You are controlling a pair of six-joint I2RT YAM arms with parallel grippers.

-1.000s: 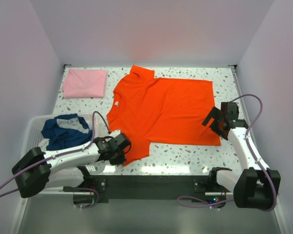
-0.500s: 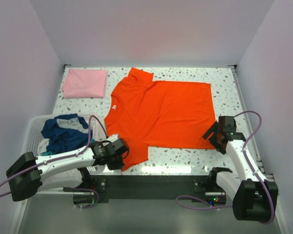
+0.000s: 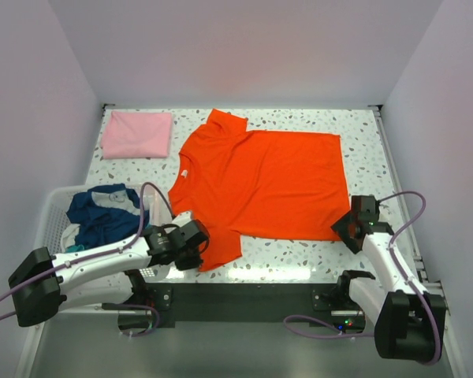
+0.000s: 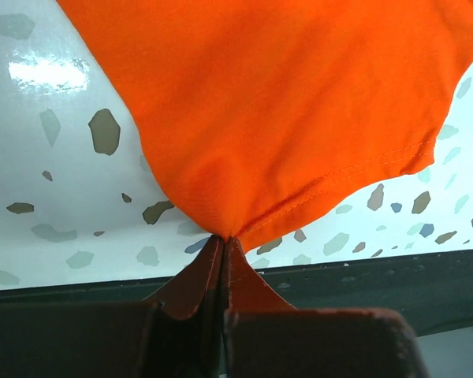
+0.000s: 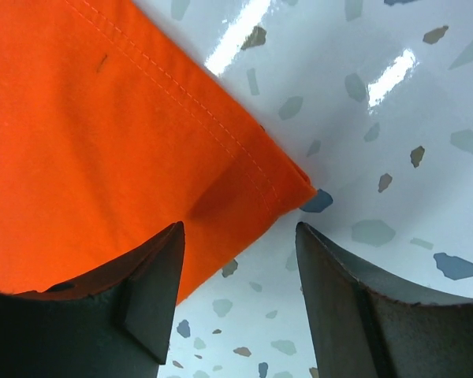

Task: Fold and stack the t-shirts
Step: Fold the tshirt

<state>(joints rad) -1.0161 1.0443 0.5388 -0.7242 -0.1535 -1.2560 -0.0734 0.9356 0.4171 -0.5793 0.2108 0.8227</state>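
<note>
Left of the orange-red t-shirt (image 3: 260, 181), the folded pink t-shirt (image 3: 136, 134) and the dark blue t-shirt (image 3: 102, 213) in the basket (image 3: 63, 190) lie unchanged. The left gripper (image 4: 223, 240) still pinches the orange-red t-shirt's near sleeve, jaws fully closed. The right gripper (image 5: 238, 230) has dropped to its near right hem corner on the worktop (image 3: 363, 150), jaws wide apart, holding nothing.

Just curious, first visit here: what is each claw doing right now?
Left gripper shut on orange t-shirt sleeve. Right gripper open at hem corner. Nothing blocking.
</note>
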